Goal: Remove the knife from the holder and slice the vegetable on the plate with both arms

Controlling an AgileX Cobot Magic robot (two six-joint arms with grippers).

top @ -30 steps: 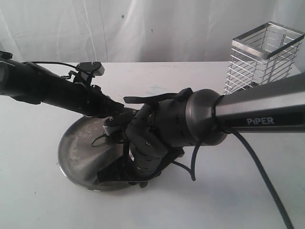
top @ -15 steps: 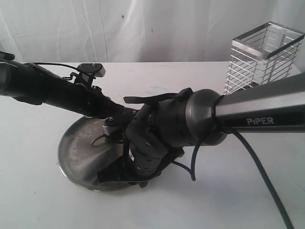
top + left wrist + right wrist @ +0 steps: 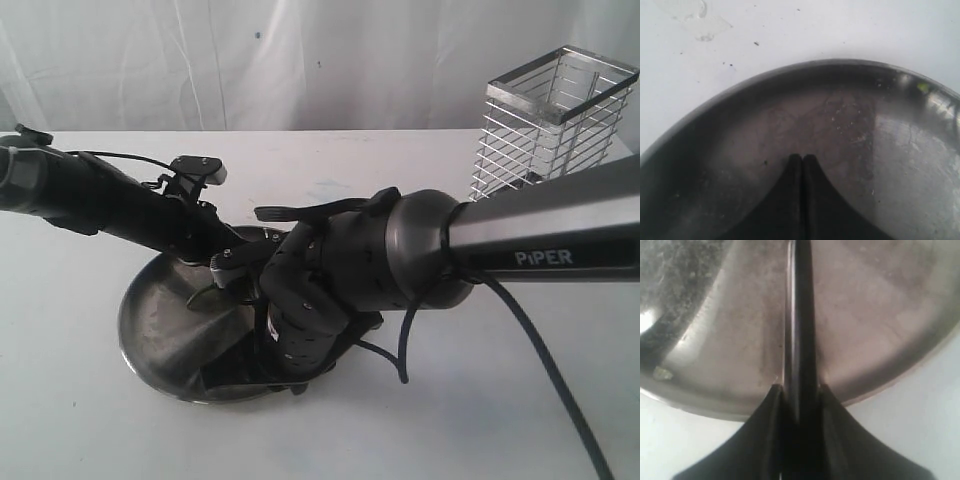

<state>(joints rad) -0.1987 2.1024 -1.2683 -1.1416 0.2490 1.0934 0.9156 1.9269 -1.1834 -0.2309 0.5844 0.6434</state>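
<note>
The steel plate [image 3: 155, 320] lies left of centre on the white table. My right gripper [image 3: 800, 388] is shut on the black knife [image 3: 800, 315], whose blade runs out across the plate [image 3: 880, 325]. In the exterior view the PIPER arm's wrist [image 3: 330, 290] covers the plate's right half. My left gripper [image 3: 802, 158] hangs shut over the plate [image 3: 740, 100], nothing visible between its fingers. One small pale green piece [image 3: 661, 373] lies near the plate's rim. No whole pepper shows. The wire holder [image 3: 555, 120] stands at the back right.
The left arm [image 3: 110, 205] reaches in from the left, its wrist camera [image 3: 198, 168] above the plate's far rim. A black cable [image 3: 540, 350] hangs from the right arm toward the front right. White curtain behind the table.
The left arm has shifted slightly, its wrist camera now lower and a little to the right over the plate. The right arm and knife have barely moved.
</note>
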